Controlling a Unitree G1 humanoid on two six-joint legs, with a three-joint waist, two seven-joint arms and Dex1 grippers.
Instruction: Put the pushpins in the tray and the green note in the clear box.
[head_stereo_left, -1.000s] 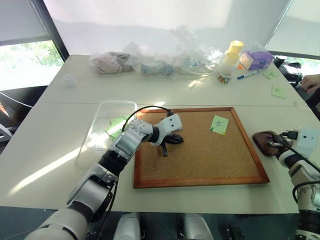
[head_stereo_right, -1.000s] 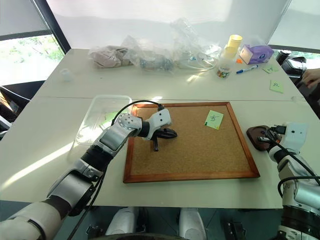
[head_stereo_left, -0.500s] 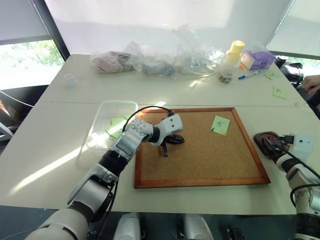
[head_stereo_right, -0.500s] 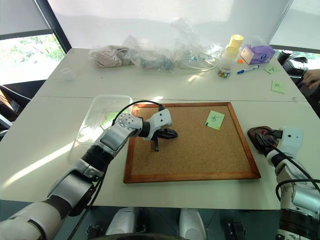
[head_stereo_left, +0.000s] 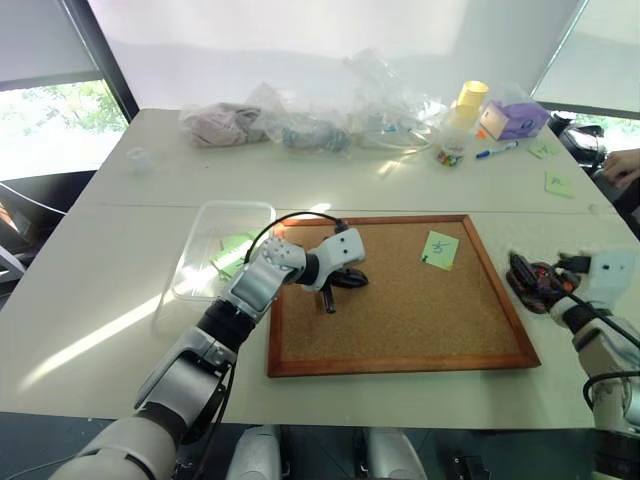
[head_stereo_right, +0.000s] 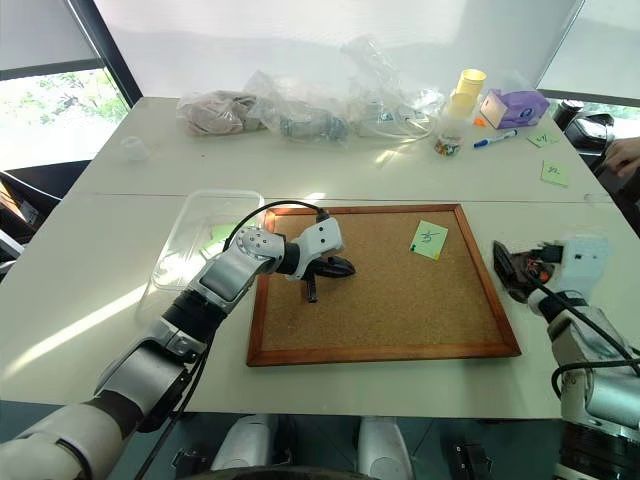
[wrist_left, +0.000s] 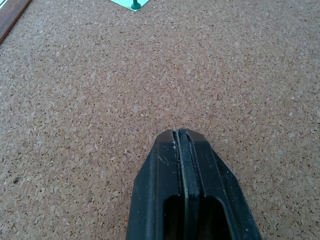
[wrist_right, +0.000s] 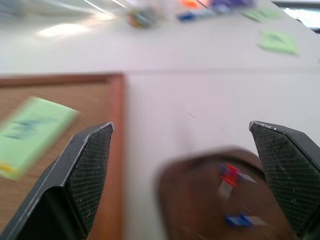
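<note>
- Your left end effector (head_stereo_left: 331, 296) sits over the corkboard (head_stereo_left: 420, 335), fingers pressed flat together with nothing between them; in the left wrist view the tip hangs just above bare cork.
- Your right end effector (wrist_right: 187, 175) is spread wide and holds nothing. It's raised off the counter (head_stereo_left: 120, 250), just past the corkboard's right edge.
- The tray (wrist_right: 220, 200) is right under that right end effector, on the counter just beside the corkboard frame. In the head views the black fingers hide most of it.
- Two pushpins (wrist_right: 231, 176) lie in the tray, one red, one blue (wrist_right: 235, 219). They're blurred, so you can't tell more than colour.
- The green note (head_stereo_left: 438, 249) is on the corkboard near its far right corner, with a dark squiggle on it. A small green pin (wrist_left: 135, 6) shows at one edge of it in the left wrist view.
- The clear box (head_stereo_left: 215, 225) is on the counter just beside the corkboard's left edge. A green note (head_stereo_left: 233, 252) already lies inside it.
- At the far side of the counter you have crumpled plastic bags (head_stereo_left: 310, 125), a yellow-capped bottle (head_stereo_left: 460, 118), a purple box (head_stereo_left: 512, 118) and a marker pen (head_stereo_left: 495, 151).
- Two more green notes (head_stereo_left: 557, 183) lie on the counter far right.
- Small white cup (head_stereo_left: 140, 160) far left.
</note>
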